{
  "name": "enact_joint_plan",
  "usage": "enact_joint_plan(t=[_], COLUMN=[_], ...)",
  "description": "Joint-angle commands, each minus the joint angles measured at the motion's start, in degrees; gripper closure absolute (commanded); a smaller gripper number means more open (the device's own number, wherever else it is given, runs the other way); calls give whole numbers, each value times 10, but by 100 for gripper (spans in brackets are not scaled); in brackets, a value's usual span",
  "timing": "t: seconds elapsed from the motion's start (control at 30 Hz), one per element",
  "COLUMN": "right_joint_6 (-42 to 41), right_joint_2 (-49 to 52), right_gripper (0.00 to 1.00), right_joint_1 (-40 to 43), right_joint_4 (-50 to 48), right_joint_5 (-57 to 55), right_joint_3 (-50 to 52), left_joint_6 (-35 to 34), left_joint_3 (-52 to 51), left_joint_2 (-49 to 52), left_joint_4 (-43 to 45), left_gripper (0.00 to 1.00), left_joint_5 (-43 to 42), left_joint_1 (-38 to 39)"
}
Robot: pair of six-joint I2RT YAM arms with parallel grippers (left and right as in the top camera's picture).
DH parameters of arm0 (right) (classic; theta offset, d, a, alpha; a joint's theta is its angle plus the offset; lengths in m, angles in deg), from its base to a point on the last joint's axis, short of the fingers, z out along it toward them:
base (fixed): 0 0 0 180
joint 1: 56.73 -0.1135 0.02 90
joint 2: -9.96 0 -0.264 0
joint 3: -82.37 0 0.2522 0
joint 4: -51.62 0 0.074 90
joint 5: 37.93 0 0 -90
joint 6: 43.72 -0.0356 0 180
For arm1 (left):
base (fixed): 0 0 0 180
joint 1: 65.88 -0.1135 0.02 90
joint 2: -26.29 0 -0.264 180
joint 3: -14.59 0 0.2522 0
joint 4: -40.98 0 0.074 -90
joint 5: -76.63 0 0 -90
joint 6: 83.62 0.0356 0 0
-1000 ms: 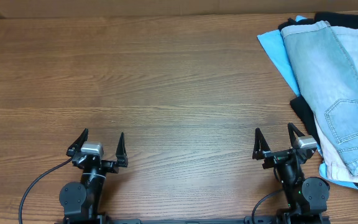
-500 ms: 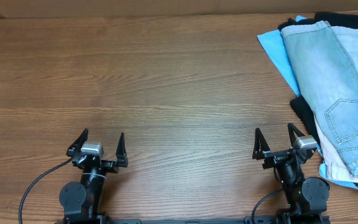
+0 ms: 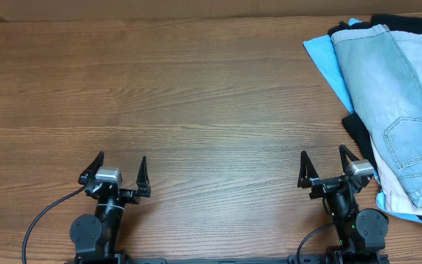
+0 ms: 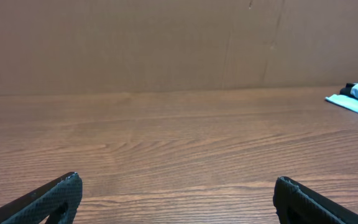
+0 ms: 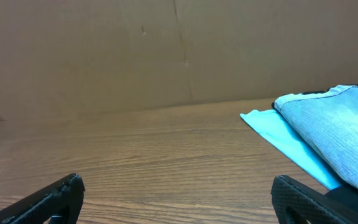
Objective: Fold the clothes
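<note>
The clothes point(image 3: 390, 110) lie in a loose pile at the far right of the wood-grain worktop point(image 3: 182, 88), running off the right edge of the overhead view. Left of the pile is open wood, out to a brown cardboard wall point(image 4: 166, 43) along the far edge. Topmost are the faded light-blue denim shorts point(image 3: 387, 81), spread flat, with a stitched back pocket point(image 3: 409, 143) face up. A sky-blue garment point(image 3: 322, 60) pokes out on their left, a black garment point(image 3: 357, 132) lies beneath, and a beige garment point(image 3: 390, 198) shows at the near end. The right gripper point(image 3: 322, 155) sits at the near edge just beside the pile, its fingers point(image 3: 303, 165) spread apart, grasping nothing. The left gripper point(image 3: 120, 161) is near left, well apart from the pile, fingers likewise spread and empty.
</note>
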Motion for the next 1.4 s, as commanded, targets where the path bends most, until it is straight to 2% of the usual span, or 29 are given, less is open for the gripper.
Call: enact_joint_plan(t=[0.0,0.63,0.7,0.73,0.8,0.93,1.07,1.2,1.37], right_joint_6=[0,0,0,0,-2,-17,-17,-12,-5], right_joint_2=[-5,-5,-5,-5,-5,-5,-2,26,151], right_gripper=[0,0,0,0,0,0,0,0,0], right_joint_1=[-3,-2,-2,-2,-2,-2,-2,-2,-2], right_joint_4=[-2,-17,-30,-33,-31,2,61,113,206], right_joint_5=[0,0,-1,1,2,6,-2,-21,-38], right_joint_3=[6,6,5,-4,-20,-76,-150,-237,-390], left_joint_6=[2,0,-13,-11,-8,-8,5,33,33], left_joint_3=[-3,-3,-2,2,3,18,72,141,288], left_joint_2=[-5,-5,-5,-5,-5,-5,8,66,282], left_joint_4=[2,19,48,71,99,102,49,4,-14], left_gripper=[0,0,0,0,0,0,0,0,0], left_joint_5=[5,17,-33,-103,-140,-151,-133,-127,-147], left_joint_1=[-4,-4,-4,-4,-4,-4,-4,-4,-4])
